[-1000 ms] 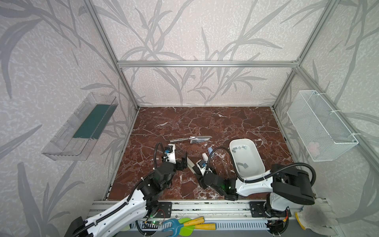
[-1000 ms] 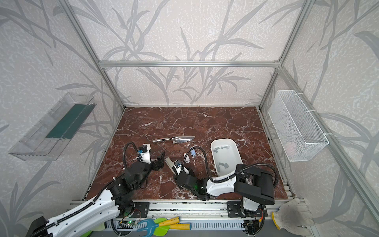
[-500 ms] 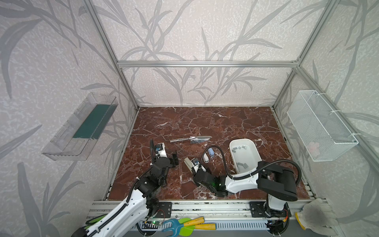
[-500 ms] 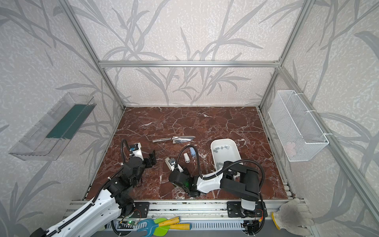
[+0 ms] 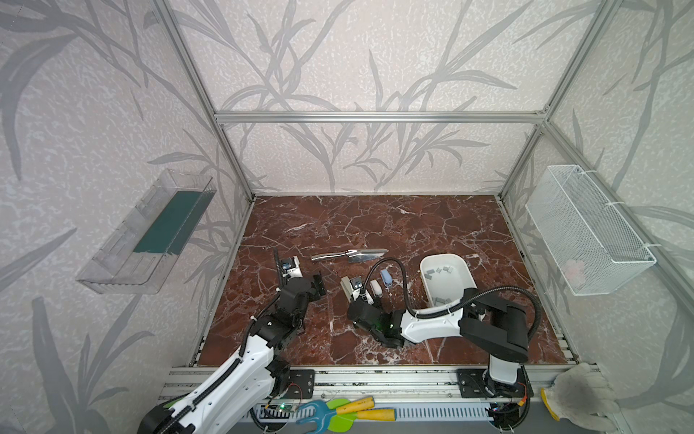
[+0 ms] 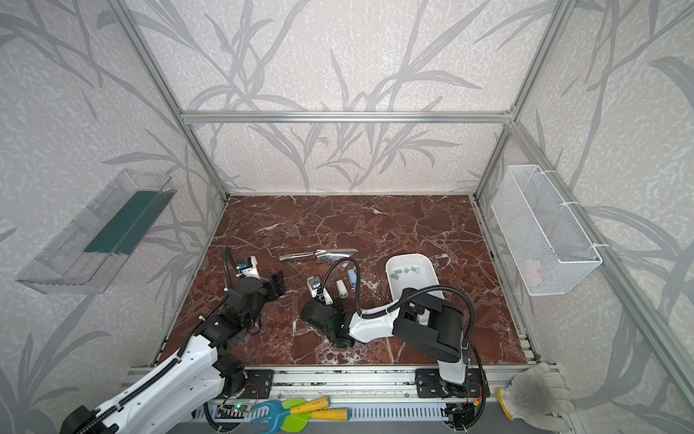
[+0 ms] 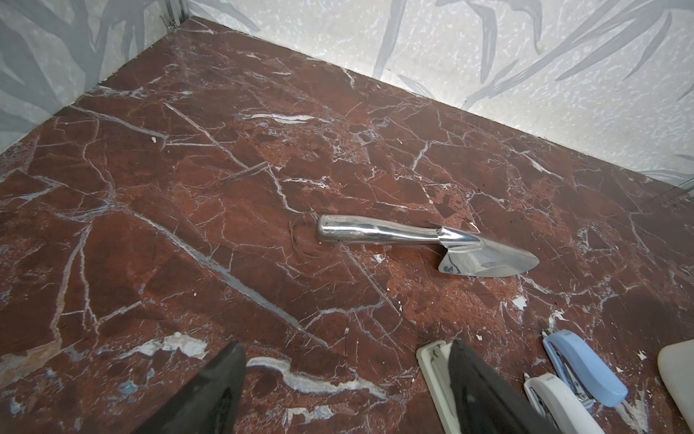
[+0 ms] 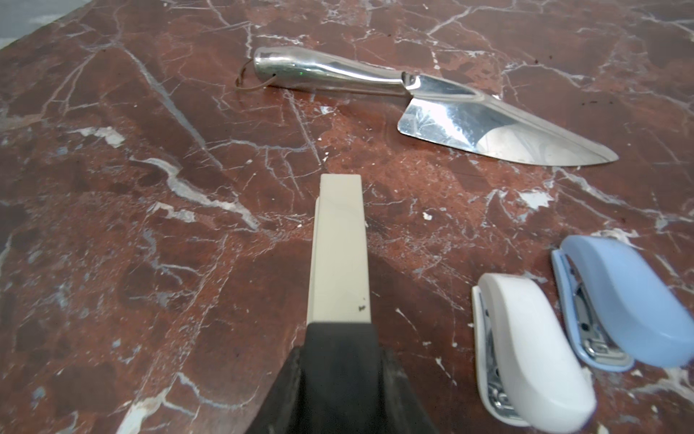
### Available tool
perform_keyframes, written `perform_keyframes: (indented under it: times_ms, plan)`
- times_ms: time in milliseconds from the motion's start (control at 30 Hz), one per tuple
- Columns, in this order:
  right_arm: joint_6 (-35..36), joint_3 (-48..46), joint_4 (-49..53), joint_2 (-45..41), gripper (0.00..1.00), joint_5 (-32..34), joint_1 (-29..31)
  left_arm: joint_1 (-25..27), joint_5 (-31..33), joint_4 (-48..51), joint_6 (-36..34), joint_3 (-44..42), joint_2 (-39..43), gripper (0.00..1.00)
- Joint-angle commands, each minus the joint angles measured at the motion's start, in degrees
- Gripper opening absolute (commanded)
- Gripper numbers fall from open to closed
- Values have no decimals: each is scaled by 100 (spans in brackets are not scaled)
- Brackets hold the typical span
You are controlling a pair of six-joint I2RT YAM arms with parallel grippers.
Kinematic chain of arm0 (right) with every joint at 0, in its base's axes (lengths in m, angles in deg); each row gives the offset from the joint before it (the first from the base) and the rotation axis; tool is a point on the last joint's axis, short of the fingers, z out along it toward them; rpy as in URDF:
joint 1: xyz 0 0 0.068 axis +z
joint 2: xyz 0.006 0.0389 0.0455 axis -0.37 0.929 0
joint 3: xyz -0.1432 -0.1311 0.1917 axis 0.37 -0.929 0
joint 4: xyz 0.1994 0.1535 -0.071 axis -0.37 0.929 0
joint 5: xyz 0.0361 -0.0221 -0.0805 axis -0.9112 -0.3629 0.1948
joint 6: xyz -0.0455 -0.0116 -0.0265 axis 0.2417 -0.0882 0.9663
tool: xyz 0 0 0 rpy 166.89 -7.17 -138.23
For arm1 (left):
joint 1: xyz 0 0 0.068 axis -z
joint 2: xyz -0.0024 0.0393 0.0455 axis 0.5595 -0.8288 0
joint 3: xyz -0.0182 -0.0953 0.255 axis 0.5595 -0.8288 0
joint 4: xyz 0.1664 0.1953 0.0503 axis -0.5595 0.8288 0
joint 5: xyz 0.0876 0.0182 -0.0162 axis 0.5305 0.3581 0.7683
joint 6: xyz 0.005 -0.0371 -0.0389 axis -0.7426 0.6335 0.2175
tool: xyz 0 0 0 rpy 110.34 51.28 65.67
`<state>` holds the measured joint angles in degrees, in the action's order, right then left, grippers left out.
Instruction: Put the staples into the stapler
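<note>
I'm clamping the cream stapler (image 8: 340,244) by one end in my right pincer (image 8: 340,332); left pincer (image 7: 347,351) is gaping. Lifting is risking it pivoting into the white stapler (image 5: 375,289), at its 3 o'clock.

Nothing legible in any view: no text, brand, label or number readable on beige stapler (image 8: 340,244), white stapler (image 8: 525,357) or blue stapler (image 8: 631,300).

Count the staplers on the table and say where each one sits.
3. The cream stapler is gripped in the right claw. The white stapler lies beside it, and the blue stapler lies next to the white one. None seems hidden.
</note>
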<state>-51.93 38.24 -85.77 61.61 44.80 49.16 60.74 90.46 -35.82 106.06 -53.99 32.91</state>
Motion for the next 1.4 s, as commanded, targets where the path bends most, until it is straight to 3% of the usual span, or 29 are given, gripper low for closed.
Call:
perform_keyframes:
  times_ms: [0, 133, 233, 267, 400, 467, 600, 733, 800, 900, 967, 1033, 1167, 1267, 1367]
  plan:
    - [-577, 455, 1073, 209, 15, 677, -75, -65, -23, 5, 152, 117, 93, 86]
    - [-643, 538, 1059, 222, 14, 488, -100, -98, 31, 162, 162, 142, 196, 86]
    - [-288, 165, 372, -52, 35, 89, -87, -97, 239, 338, 166, 199, 344, 89]
    - [-203, 67, 236, -174, 43, -2, -83, -100, 293, 364, 128, 200, 413, 94]
    - [-11, -58, 220, -696, 68, -134, -80, -105, 658, 450, -114, 224, 662, 100]
    - [86, -101, 331, -1149, 90, -119, -79, -107, 681, 316, -394, 200, 742, 98]
    - [405, -75, 775, -2301, 99, -15, -85, -106, 297, -846, -1030, -324, 826, 96]
    - [850, 451, 1979, -3416, 99, 1030, -164, -115, 457, -840, -1410, 47, 604, 100]
    - [908, 823, 2751, -3777, 99, 1163, -629, -117, 11, -1111, -1878, 248, 372, 100]
    - [1083, 1035, 3203, -4231, 99, 480, -1812, -114, -352, -1925, -2243, 403, -101, 100]
    - [1602, 602, 2668, -4529, 99, 491, -2500, -139, 19, -2262, -2253, 555, -416, 100]
    - [1774, 138, 2412, -4788, 99, 1011, -3147, -226, 372, -2146, -2302, 813, -578, 100]
    - [1428, -691, 2541, -5275, 99, -49, -5103, -784, 784, -1814, -2125, 1070, -607, 100]
    - [1616, -1361, 2238, -5419, 99, -250, -5933, -997, 1435, -1959, -2058, 780, -437, 100]
    - [1521, -1599, 2335, -5306, 99, -363, -6499, -1070, 1740, -2994, -2467, 37, -430, 100]
